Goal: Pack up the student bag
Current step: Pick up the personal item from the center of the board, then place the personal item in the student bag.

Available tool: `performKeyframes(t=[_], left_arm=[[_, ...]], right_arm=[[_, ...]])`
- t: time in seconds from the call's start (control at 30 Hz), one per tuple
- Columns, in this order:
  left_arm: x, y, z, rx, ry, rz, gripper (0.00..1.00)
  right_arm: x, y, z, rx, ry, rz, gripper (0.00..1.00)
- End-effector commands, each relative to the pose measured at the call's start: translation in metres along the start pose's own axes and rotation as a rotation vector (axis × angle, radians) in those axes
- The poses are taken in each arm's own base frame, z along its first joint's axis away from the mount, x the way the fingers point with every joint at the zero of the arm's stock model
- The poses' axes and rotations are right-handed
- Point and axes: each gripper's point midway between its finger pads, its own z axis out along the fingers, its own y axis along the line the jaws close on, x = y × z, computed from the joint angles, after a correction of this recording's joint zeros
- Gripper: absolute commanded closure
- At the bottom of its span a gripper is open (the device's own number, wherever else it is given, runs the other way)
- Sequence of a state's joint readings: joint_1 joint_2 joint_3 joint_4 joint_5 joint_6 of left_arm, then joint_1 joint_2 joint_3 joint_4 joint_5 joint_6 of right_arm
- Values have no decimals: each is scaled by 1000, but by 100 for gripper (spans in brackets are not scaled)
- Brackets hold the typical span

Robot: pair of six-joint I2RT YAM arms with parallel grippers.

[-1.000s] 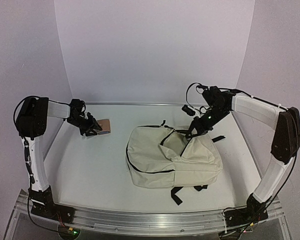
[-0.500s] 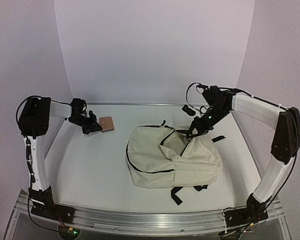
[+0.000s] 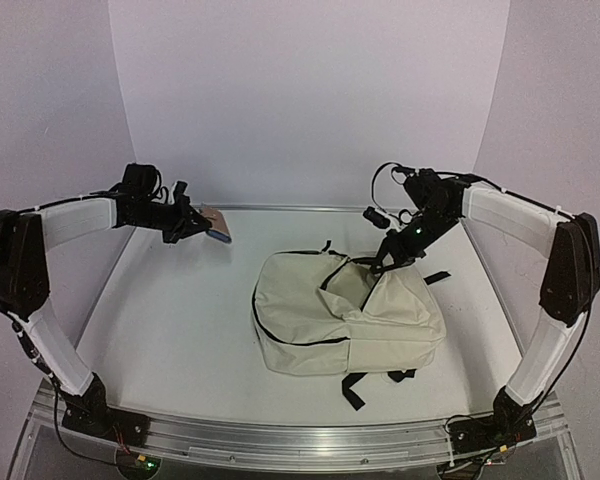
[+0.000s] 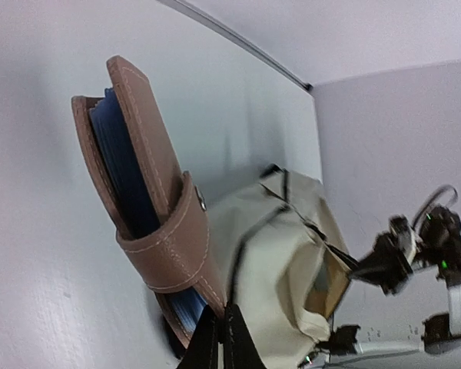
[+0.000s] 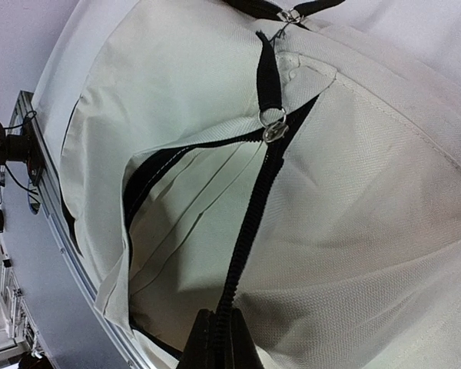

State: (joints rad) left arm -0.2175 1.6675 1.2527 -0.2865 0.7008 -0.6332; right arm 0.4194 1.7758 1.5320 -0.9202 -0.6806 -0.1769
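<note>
White table [image 3: 180, 330], walls on 3 sides. Cream student bag [image 3: 320, 320] lies flat under R gripper [image 3: 386, 260], well right of L gripper [image 3: 192, 224]; soft fabric, black straps, main compartment gaping, pale lining inside. R jaws pinched tight on black zip [image 5: 250, 223] edge at bag mouth. L jaws clamped on brown leather case [image 3: 218, 222]: blue inside, snap strap, off table, betw. L gripper & bag.

Case [image 3: 217, 222] left of bag [image 3: 315, 325] (apart)
</note>
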Motion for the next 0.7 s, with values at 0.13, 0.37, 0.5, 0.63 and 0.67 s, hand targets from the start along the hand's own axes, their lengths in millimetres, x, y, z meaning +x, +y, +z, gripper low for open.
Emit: performKeyframes(t=[0.13,0.37,0.5,0.63,0.67], left_arm=[[90,-166,8,360,156,196,100],[177,-204,72,414,415,322,100],[212,-213,92,473,522,331,100],[225,-186,116,431,565,301,100],[224,-181,122,421,563,297,100]], right_arm=[[-30,1,-9,-19,-67,1,100],[-45,0,-16,-11,-99,5,100],[-46,3,-19,-12,-108,0,100],[-43,12,-24,-40,-118,-17,100],[-42,14,-26,-46,-121,-24,100]])
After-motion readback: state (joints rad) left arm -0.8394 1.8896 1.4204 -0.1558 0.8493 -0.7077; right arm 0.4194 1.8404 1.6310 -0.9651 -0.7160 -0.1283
